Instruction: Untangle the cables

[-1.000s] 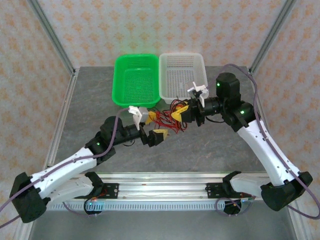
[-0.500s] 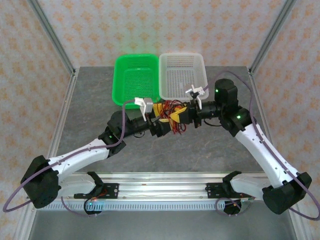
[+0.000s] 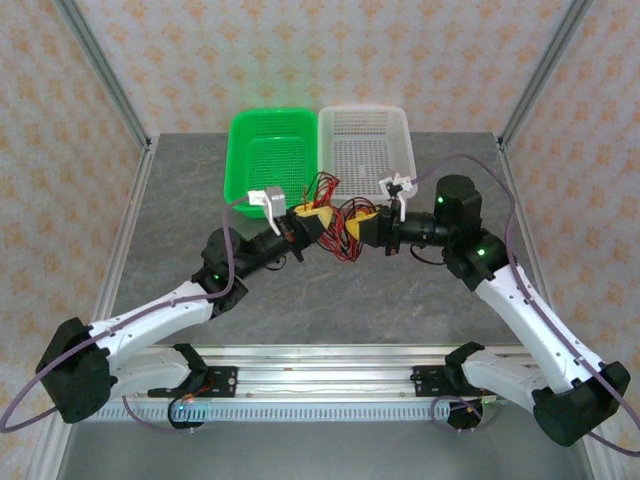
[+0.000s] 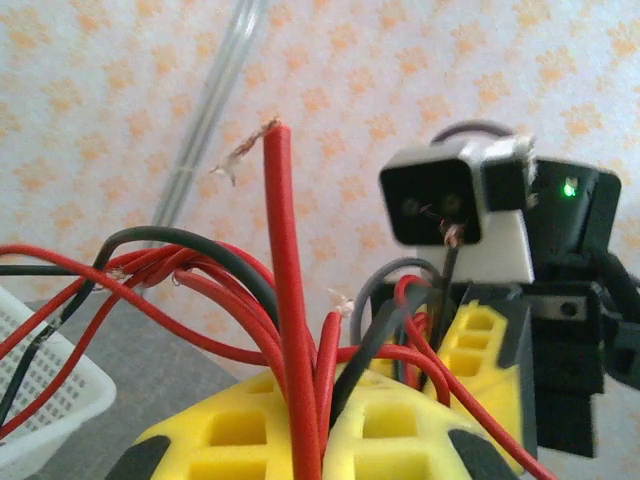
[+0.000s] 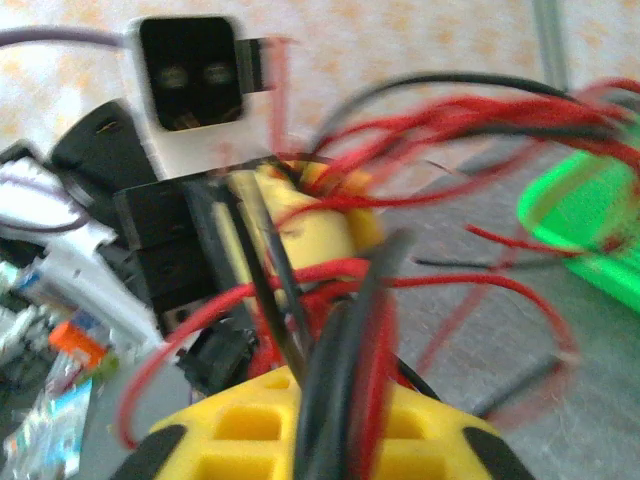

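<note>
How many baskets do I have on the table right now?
2. The green basket stands at the table's far edge; the white basket stands against its right side. Both lie just beyond the cables. None seems hidden.

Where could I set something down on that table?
Bare table left of the green basket, right of the white basket, and between the arms and the front rail. Crowded: the middle, where left pincer and right pincer meet in the cables.

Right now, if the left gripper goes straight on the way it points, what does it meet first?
The left gripper is shut on the cables, so that tangle comes first; close behind, probably, the facing right gripper. Depth is unclear.
</note>
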Controlling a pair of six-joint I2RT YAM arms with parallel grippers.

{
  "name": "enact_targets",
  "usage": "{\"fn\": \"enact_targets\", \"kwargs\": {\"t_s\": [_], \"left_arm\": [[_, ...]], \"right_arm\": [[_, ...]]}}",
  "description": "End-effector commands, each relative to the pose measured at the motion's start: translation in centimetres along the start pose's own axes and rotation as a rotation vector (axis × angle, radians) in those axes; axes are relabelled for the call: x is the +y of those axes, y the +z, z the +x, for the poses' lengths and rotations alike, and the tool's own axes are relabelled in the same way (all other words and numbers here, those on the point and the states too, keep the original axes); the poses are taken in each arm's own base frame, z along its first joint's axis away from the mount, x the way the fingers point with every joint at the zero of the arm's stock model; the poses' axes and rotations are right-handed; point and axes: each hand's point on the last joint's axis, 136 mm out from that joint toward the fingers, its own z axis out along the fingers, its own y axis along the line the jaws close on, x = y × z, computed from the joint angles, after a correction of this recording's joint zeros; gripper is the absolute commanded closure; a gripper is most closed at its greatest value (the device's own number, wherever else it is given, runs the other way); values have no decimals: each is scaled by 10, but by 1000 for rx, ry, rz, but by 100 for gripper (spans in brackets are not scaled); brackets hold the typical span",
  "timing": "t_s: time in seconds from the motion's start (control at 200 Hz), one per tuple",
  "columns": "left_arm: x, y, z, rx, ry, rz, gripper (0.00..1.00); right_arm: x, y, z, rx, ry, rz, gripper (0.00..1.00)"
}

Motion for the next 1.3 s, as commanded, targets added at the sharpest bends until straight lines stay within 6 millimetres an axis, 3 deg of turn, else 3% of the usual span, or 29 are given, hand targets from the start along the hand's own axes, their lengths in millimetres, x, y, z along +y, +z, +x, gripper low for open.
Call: {"fn": "enact_targets", "kwargs": {"t_s": [0.0,0.04,0.135,0.39,0.566,0.986,1.296], "left_arm": [[1,-15,-39,-129,12,-76,100],[7,-19,-41,-127,14,-122,100],[18,-26,-40,-110,20,-209,100],[32,-41,-37,-98,5,-306,100],[39,-47,-39,-112,8,-357,100],[37,-49,-34,-118,5,-360,100],[33,-51,-26,-113,-5,-348,100]], "right_arm": [[-32,-7,-10,-100,99,194,66],[-40,-9,-7,-117,140,236,50],[-47,-11,0,-140,201,258,26],[-30,-8,6,-180,288,194,1],[-18,1,4,-239,452,178,0],[-37,17,0,-428,770,207,0],[-45,42,1,-433,838,185,1]]}}
